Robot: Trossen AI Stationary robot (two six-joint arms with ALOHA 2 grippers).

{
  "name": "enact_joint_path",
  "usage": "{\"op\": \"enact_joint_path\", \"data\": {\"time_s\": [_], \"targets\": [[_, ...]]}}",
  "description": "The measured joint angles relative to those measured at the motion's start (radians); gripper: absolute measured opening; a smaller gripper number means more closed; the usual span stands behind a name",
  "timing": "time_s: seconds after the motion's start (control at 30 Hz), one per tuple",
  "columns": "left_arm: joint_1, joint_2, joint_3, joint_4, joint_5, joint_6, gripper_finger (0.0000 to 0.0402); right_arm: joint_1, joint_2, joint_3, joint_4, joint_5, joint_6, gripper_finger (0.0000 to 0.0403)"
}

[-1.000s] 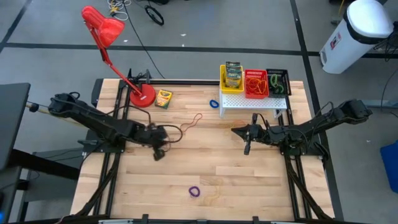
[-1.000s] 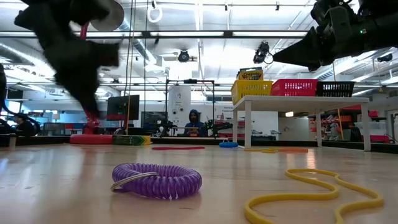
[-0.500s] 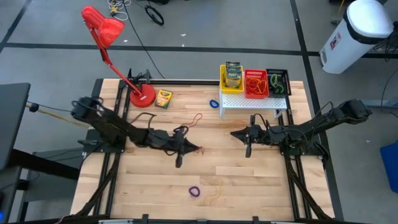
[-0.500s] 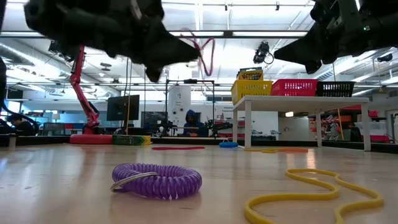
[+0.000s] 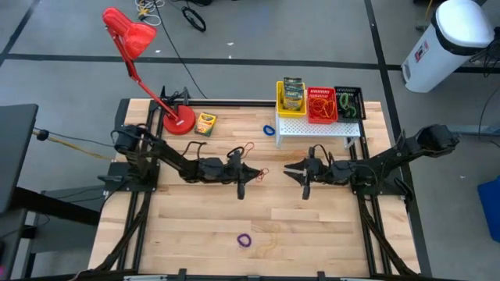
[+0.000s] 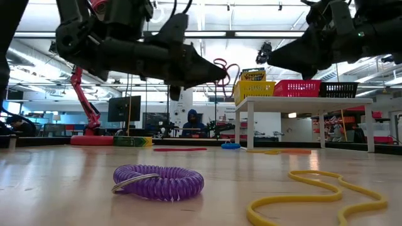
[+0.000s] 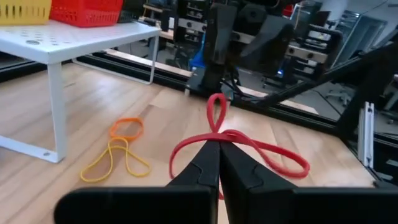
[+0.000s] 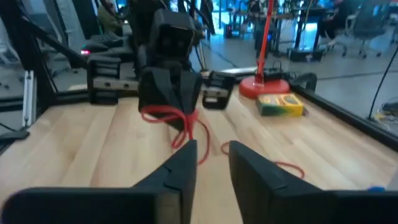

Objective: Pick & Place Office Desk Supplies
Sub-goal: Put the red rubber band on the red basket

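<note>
Red rubber band (image 7: 238, 140) pinched in left gripper (image 5: 258, 173), lifted above wooden table (image 5: 312, 226) centre; right gripper (image 5: 287, 167) faces it close, fingers (image 8: 182, 163) parted, empty

Pale wooden table (image 5: 312, 226), planked, with a smooth soft sheen. Thin red rubber band (image 7: 239, 140), smooth and slightly glossy, pinched in matt black plastic fingers (image 7: 205, 168). Purple coiled band (image 6: 158, 181), ribbed and shiny. White shelf (image 7: 93, 37) of painted, perforated metal. Red basket (image 5: 321, 105) and yellow basket (image 5: 291, 108) of meshed plastic. Red desk lamp (image 5: 137, 47) glossy. Printed cardboard crayon box (image 5: 205, 123)
</note>
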Motion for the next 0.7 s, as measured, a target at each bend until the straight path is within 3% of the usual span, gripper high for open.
{"op": "enact_joint_path", "data": {"time_s": [0.3, 0.7], "targets": [[0.012, 0.005, 0.056, -0.002, -0.018, 0.024, 0.0007, -0.089, 0.107, 0.067, -0.008, -0.131, 0.105, 0.0165], [0.010, 0.005, 0.063, -0.031, 0.006, 0.028, 0.0007, -0.119, 0.255, 0.183, 0.031, -0.198, 0.047, 0.0175]]}}
